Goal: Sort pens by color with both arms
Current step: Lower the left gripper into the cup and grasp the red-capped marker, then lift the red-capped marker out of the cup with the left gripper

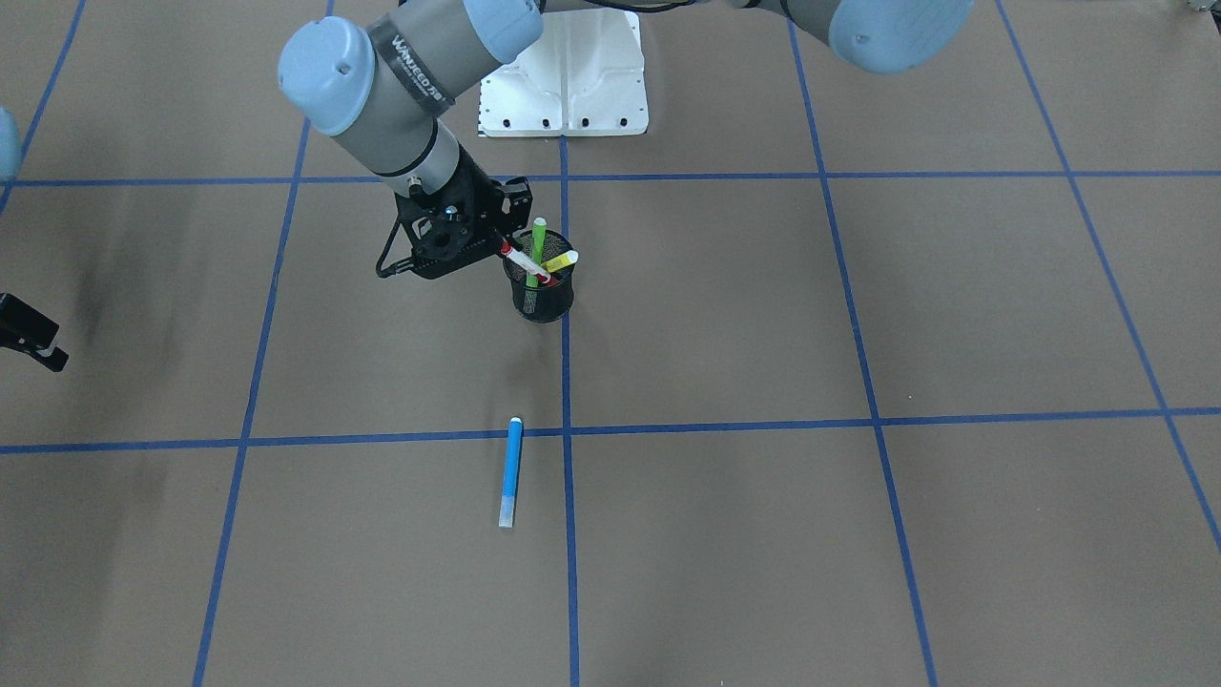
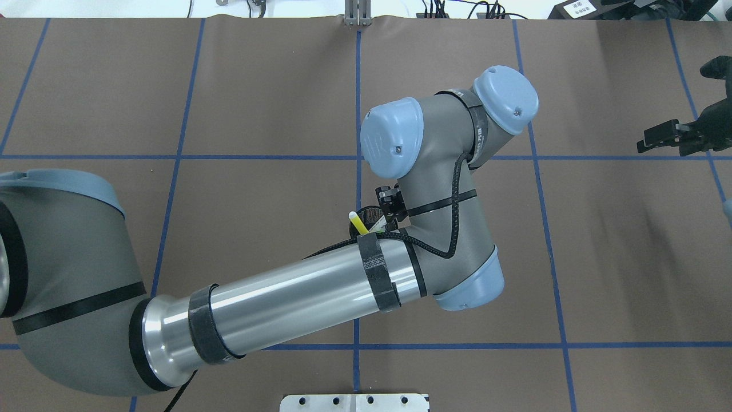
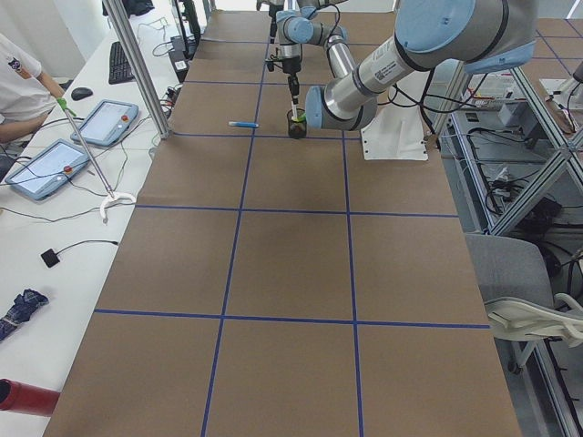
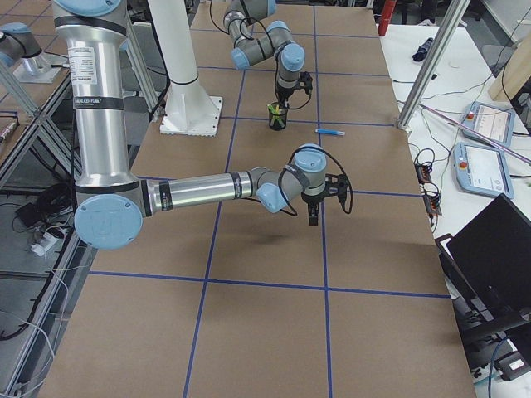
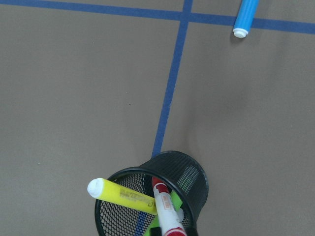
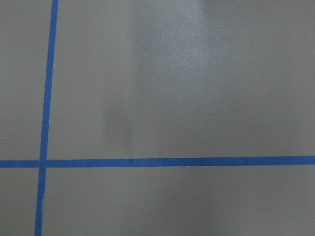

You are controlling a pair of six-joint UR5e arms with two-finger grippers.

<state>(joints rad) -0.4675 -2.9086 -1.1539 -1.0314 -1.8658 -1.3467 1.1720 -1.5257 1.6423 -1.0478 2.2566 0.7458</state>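
A black mesh cup (image 1: 544,301) stands near the table's middle. In it lean a lime green pen (image 1: 538,243), a yellow pen (image 1: 561,260) and a white pen with a red cap (image 1: 523,260). My left gripper (image 1: 504,246) is at the cup's rim, shut on the upper end of the red-capped pen (image 5: 165,209), whose lower end is inside the cup (image 5: 197,182). A blue pen (image 1: 511,472) lies flat on the table on the far side of the cup from the robot. My right gripper (image 2: 657,137) hangs low over bare table far to the right; its jaws stand wide open.
The brown table is marked with a blue tape grid. The white arm base (image 1: 563,91) sits at the robot's edge. The left forearm (image 2: 286,297) crosses the table's middle. A person (image 3: 18,82) sits at a side desk with tablets.
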